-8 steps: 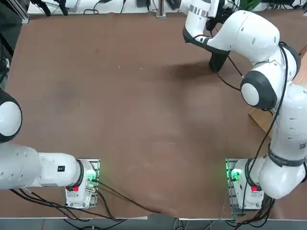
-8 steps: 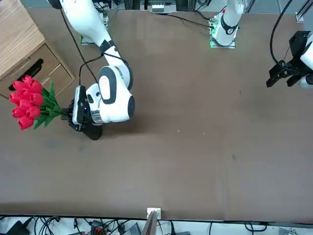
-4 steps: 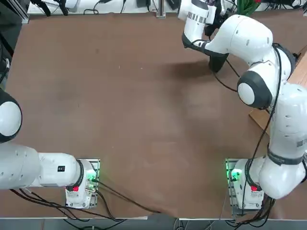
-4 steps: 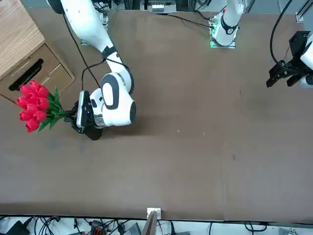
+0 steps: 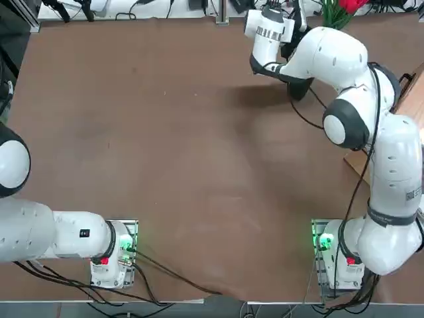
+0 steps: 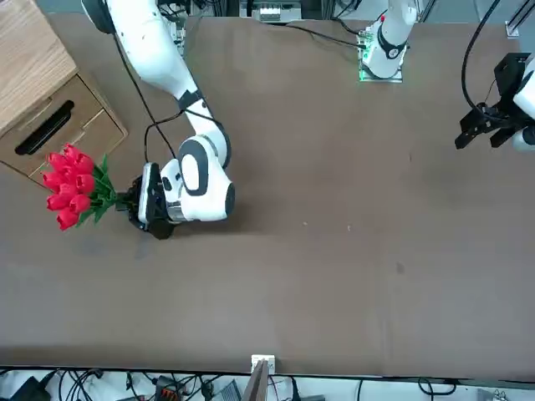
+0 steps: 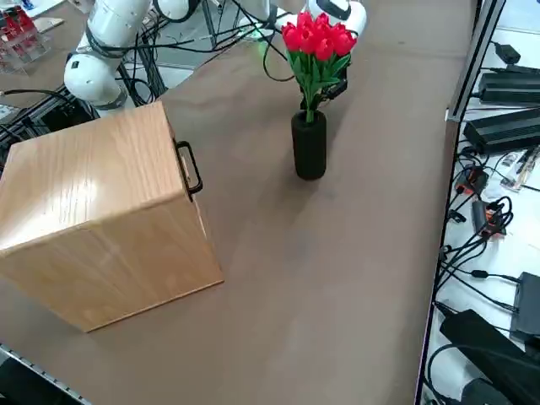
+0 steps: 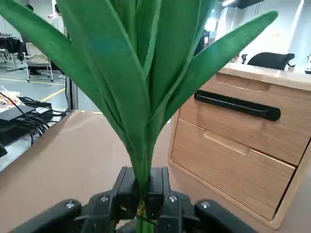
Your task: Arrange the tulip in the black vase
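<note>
Wooden drawer cabinet (image 7: 101, 219) with a black handle (image 7: 189, 167) on the brown counter (image 7: 337, 253), near the black vase (image 7: 310, 145) but apart from it. Cables and black power bricks (image 7: 506, 131) off the counter's edge. Nothing between cabinet and vase.

Right arm stretched out over the counter, wrist low and turned level beside the vase. Right gripper (image 8: 143, 203) just over the vase mouth, fingers (image 8: 125, 187) pinched shut on the bound stems of the tulip (image 7: 318, 46). Tulip upright, red blooms on top, green leaves fanning out, stem ends at the vase mouth; how deep inside, impossible to tell. Vase upright on the counter.
</note>
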